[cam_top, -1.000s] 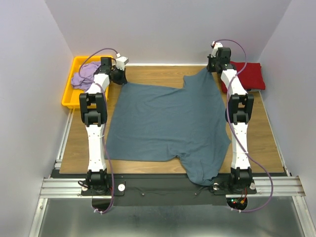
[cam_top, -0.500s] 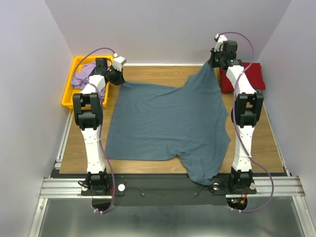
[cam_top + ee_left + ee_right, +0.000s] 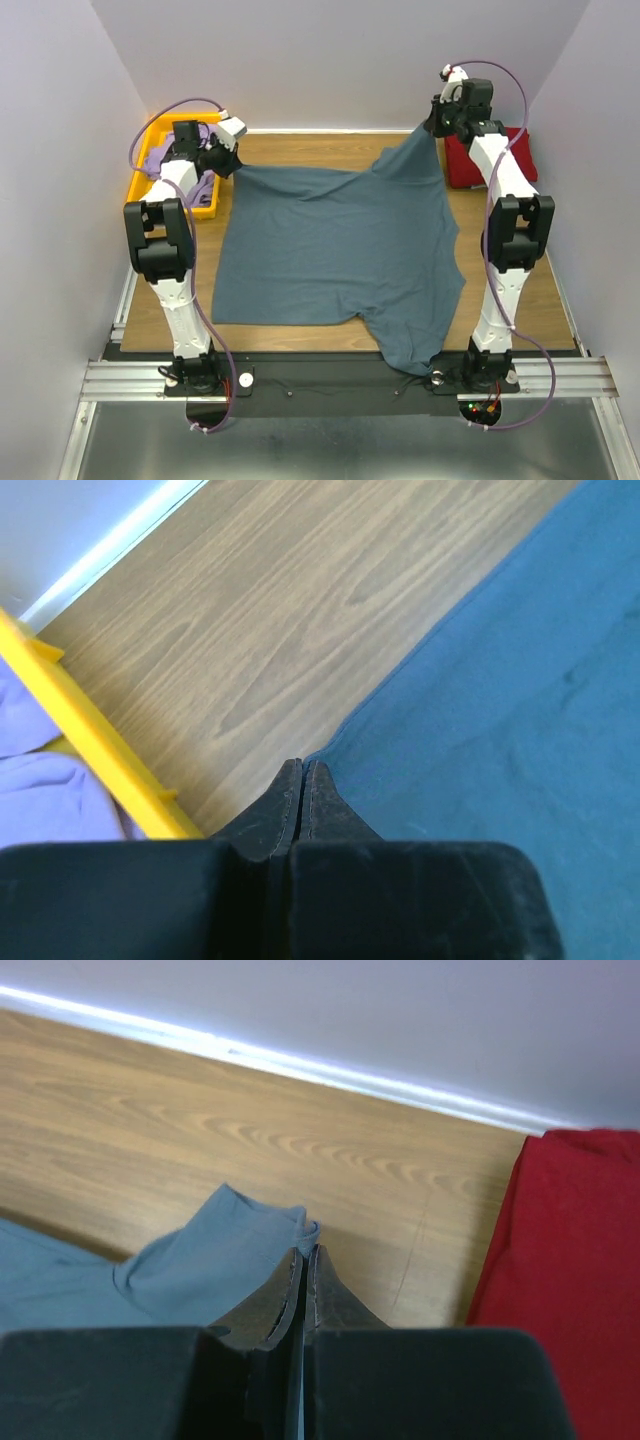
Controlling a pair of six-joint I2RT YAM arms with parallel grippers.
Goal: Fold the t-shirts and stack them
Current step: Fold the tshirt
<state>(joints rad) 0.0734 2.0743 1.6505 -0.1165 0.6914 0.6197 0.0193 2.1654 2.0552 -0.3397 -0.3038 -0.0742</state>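
Note:
The slate blue-grey t-shirt (image 3: 335, 250) lies spread over the wooden table, its near part hanging over the front edge. My left gripper (image 3: 232, 165) is shut on its far left corner (image 3: 330, 742), held just above the table beside the yellow tray. My right gripper (image 3: 432, 128) is shut on its far right corner (image 3: 300, 1228), lifted higher so the cloth rises to a peak. The dark red t-shirt (image 3: 492, 156) lies folded at the far right, also in the right wrist view (image 3: 570, 1280). The pale lavender t-shirt (image 3: 205, 185) lies crumpled in the tray, also in the left wrist view (image 3: 50, 780).
The yellow plastic tray (image 3: 142, 180) stands at the far left edge of the table; its rim (image 3: 95, 745) is close beside my left fingers. The back wall (image 3: 350, 1010) is just behind my right gripper. Bare wood (image 3: 310, 150) shows between the two grippers.
Both grippers have moved outward, the right one also up, with the shirt's far corners, pulling the far edge tauter. The left gripper has shifted left toward the tray.

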